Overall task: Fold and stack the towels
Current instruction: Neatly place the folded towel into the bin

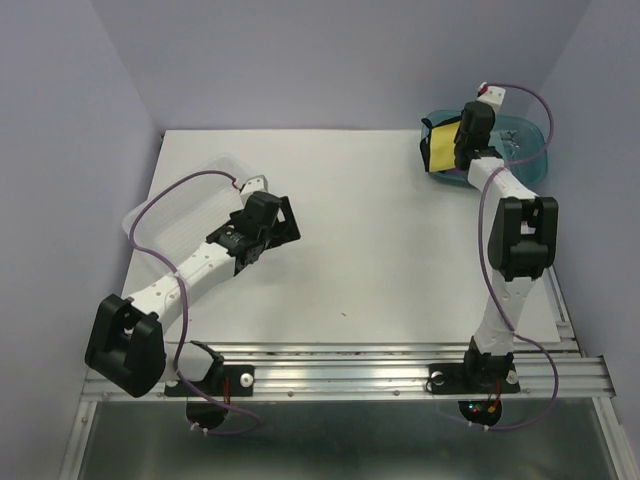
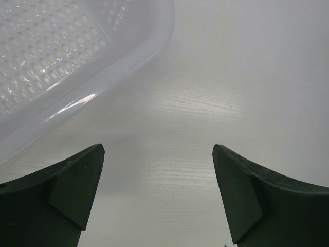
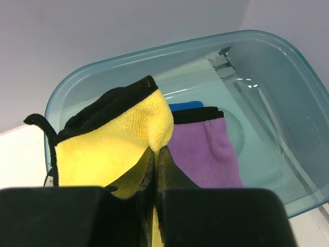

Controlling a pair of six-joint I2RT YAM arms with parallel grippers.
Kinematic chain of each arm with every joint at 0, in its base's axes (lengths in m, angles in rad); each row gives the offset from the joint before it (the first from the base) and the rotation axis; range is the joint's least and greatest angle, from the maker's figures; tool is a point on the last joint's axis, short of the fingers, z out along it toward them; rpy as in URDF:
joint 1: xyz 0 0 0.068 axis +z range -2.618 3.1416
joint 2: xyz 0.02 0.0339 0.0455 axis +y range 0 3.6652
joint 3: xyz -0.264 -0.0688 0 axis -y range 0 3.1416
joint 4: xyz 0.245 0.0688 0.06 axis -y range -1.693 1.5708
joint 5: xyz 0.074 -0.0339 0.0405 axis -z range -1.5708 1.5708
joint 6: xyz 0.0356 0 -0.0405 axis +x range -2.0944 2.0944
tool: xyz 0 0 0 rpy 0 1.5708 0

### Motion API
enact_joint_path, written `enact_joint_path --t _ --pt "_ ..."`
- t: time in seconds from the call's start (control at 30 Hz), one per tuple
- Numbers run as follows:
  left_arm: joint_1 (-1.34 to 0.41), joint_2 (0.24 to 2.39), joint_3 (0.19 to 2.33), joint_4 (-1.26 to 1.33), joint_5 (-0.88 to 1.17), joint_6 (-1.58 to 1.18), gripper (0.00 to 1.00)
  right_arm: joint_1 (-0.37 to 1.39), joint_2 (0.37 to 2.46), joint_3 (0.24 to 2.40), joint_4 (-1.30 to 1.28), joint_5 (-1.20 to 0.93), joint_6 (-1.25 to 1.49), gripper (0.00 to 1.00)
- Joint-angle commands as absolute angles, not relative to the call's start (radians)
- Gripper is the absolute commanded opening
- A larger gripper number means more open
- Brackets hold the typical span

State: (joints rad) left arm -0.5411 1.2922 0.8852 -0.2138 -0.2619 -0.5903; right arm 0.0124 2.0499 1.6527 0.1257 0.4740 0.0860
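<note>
Purple towel, blue towel in tray; yellow towel clamped in right gripper; left gripper wide beside basket.

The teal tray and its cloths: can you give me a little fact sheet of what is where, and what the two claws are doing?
yellow towel: pinched in the right gripper, held up over the teal tray
purple towel: lying in the tray
blue towel: in the tray, only a corner showing behind the purple one
left gripper: open, holding nothing, over bare table beside the clear basket
</note>
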Motion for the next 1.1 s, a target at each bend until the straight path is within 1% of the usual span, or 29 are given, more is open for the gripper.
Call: enact_joint_path --t 0.0,0.27,0.4,0.67,0.9,1.07 --pt "-0.534 1.282 0.93 -0.202 -0.279 -0.58 0.99 -0.021 2.063 1.69 0.21 0.465 0.129 0.01" --pt "-0.523 1.296 0.931 -0.209 -0.285 -0.592 0.99 -0.061 2.097 1.703 0.27 0.503 0.178 0.01" --pt "-0.52 1.296 0.933 -0.212 -0.284 -0.595 0.99 -0.071 2.102 1.703 0.288 0.473 0.198 0.01" --pt "-0.52 1.275 0.925 -0.215 -0.285 -0.598 0.99 -0.071 2.103 1.732 0.293 0.482 0.238 0.01" --pt "-0.518 1.266 0.913 -0.215 -0.285 -0.601 0.99 -0.075 2.097 1.695 0.304 0.52 0.27 0.01" --pt "-0.518 1.266 0.911 -0.215 -0.285 -0.603 0.99 -0.104 2.114 1.695 0.276 0.5 0.308 0.01"
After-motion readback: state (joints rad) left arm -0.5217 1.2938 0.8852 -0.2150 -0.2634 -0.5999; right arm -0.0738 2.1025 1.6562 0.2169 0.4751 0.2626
